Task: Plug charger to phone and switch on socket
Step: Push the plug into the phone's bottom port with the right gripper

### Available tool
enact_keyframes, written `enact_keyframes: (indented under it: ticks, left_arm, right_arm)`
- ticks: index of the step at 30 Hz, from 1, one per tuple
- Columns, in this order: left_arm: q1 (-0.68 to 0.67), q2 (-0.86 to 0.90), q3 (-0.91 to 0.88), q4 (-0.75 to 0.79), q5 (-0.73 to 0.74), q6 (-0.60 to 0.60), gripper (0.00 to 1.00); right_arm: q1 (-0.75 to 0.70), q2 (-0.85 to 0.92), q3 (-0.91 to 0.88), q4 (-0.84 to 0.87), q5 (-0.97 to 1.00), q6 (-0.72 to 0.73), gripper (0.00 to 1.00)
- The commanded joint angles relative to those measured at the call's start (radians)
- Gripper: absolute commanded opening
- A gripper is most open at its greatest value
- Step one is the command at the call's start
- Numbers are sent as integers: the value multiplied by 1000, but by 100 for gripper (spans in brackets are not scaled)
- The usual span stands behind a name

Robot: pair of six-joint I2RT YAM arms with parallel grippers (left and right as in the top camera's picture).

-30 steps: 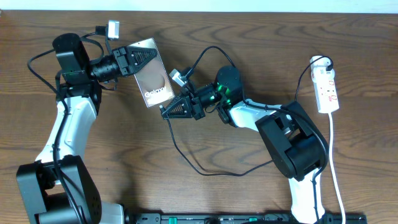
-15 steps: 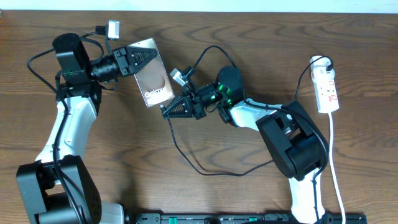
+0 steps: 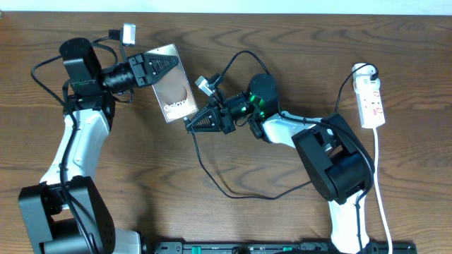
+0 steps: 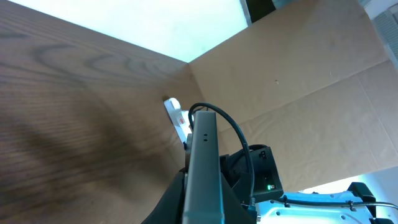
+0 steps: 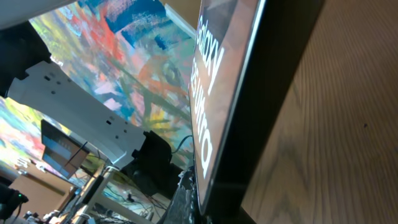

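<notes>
Now: left gripper (image 3: pixel 171 65) clamped on phone (image 3: pixel 180 95); right gripper (image 3: pixel 189 127) pinched shut on charger (image 3: pixel 236 197), beside phone's lower edge.

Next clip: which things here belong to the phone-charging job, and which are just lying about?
Job: phone, clamped in the left gripper; charger, its end at the right gripper; socket.
Just there: cardboard wall; black rail along the table's near edge.
</notes>
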Motion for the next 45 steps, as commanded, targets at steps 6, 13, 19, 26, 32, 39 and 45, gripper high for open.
enact_keyframes:
  ticks: [6,13,19,26,32,39,45]
  left_arm:
    - [0,-19,10,-16,36,6,8]
    - [-26,-19,10,-16,35,24,7]
    - [-41,-19,10,-16,35,36,7]
    - [-41,-19,10,-16,35,36,8]
    - [-41,-19,10,-15,19,36,7]
    - [-41,-19,10,-8,1,36,7]
    - [-41,-19,10,14,1,35,7]
  right_arm:
    - [-4,0,21,4,24,7,1]
    - [-3,0,21,4,32,14,1]
    - [-3,0,21,6,32,14,1]
    - [-3,0,21,12,55,25,1]
    - [-3,0,21,37,109,73,1]
    - [-3,0,21,113,176,157,1]
    - [-3,0,21,112,236,198,1]
